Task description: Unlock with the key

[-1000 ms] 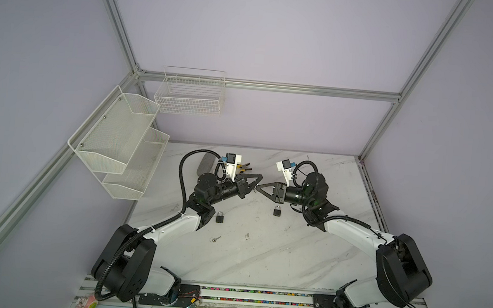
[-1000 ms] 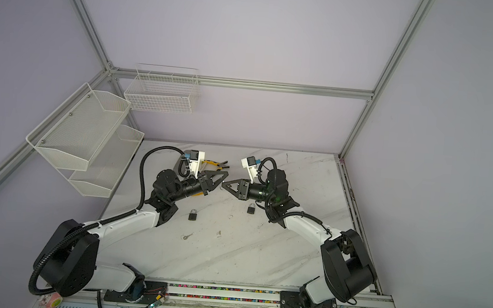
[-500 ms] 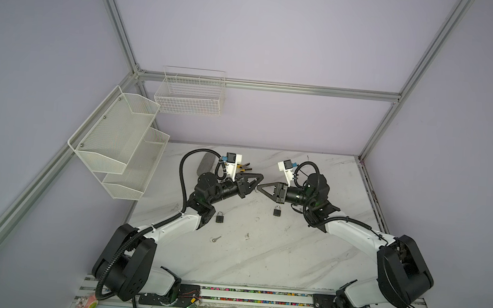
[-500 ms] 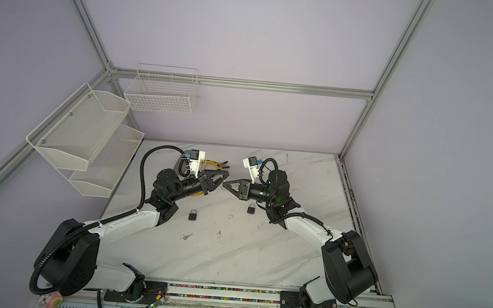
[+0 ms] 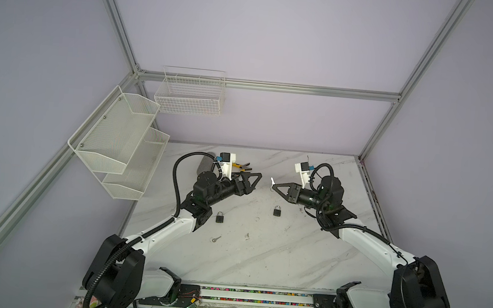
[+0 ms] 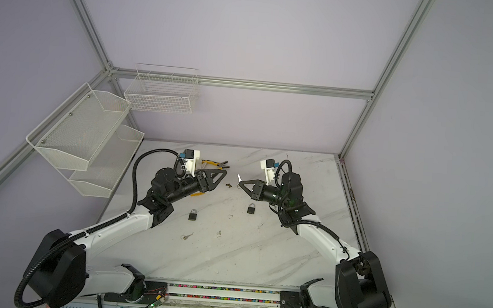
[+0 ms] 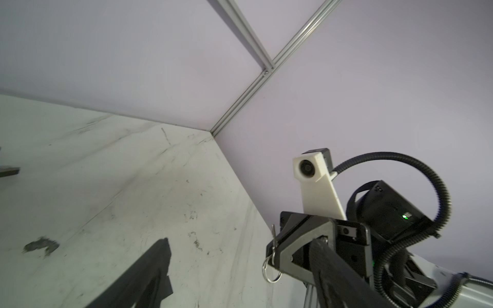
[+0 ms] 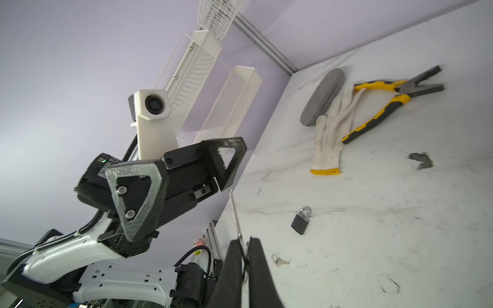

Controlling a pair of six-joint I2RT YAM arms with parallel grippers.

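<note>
Above a marble desk (image 5: pixel 260 262) strewn with pliers (image 8: pixel 386 104), glove (image 8: pixel 329 141), two padlocks (image 5: pixel 219 217) (image 5: pixel 277 211) and a spare key (image 5: pixel 216 239): right gripper (image 5: pixel 273 185) clamped on the key (image 5: pixel 272 180) in mid-air, left gripper (image 5: pixel 255 180) wide apart, empty.

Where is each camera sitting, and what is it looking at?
Both top views: high above the front, looking down at the marble table; both arms show, left claw facing right claw.
Left wrist: on the left arm, facing the right claw pinching the key; its own black finger shows.
Right wrist: on the right arm, facing the open left claw, a padlock and pliers; its own fingers show.
Shared: both wrist views show the key.
</note>
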